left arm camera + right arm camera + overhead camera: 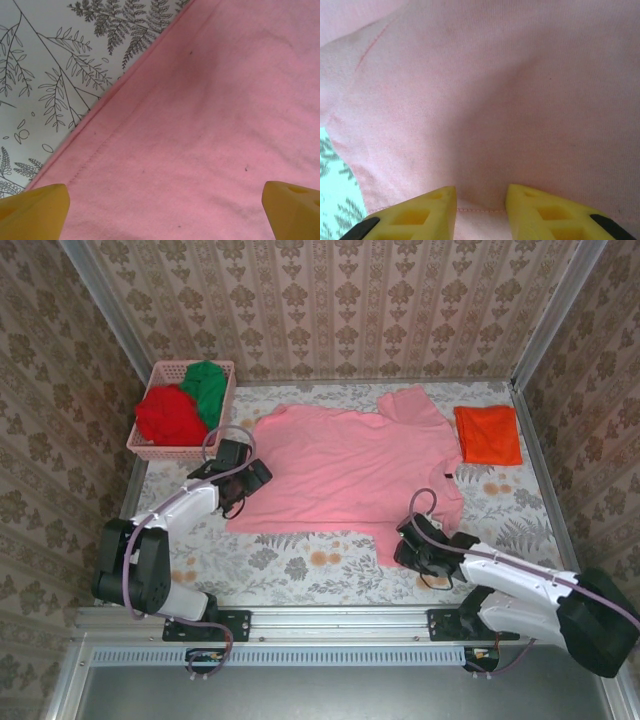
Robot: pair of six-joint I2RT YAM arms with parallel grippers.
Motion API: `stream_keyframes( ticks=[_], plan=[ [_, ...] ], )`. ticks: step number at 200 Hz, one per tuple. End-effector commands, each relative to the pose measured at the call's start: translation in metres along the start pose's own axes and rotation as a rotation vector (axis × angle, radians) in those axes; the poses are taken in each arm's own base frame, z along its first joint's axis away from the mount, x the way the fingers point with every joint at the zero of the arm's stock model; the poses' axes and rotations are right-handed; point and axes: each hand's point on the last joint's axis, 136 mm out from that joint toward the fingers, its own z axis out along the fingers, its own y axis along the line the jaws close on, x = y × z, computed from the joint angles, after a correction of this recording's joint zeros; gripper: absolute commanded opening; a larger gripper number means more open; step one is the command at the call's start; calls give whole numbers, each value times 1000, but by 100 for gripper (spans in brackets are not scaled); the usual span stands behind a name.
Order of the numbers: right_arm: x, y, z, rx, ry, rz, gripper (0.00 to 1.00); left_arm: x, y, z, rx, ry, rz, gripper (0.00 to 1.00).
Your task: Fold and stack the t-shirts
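The right gripper [480, 199], nearly closed, was at the near sleeve hem of the light pink t-shirt [345, 465], which lay spread flat. Limp and light, it would likely sag unless taken at its hems. The left gripper [162, 200] hung wide open, empty, over its left hem. Beyond its far-left corner, the red t-shirt [168, 415] and green t-shirt [207, 388] lay bundled, their shapes hidden.
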Motion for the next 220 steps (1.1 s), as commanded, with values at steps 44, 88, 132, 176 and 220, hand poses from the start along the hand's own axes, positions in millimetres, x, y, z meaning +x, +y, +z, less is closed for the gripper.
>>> stream_keyframes(
  ticks=[44,88,132,176,220],
  plan=[
    [31,-22,-39,49,143,-17,40,-4,-3,-6,21,-33,20,100],
    [-29,23,-45,-76,12,-19,48,-3,3,-16,18,-57,22,100],
    [-44,26,-20,-11,39,-53,45,5,24,-30,4,-86,1,100],
    [3,11,6,67,118,-140,45,4,41,-32,-17,-92,-33,100],
    [38,32,18,11,186,-192,46,3,54,-44,-11,-122,-64,100]
  ],
)
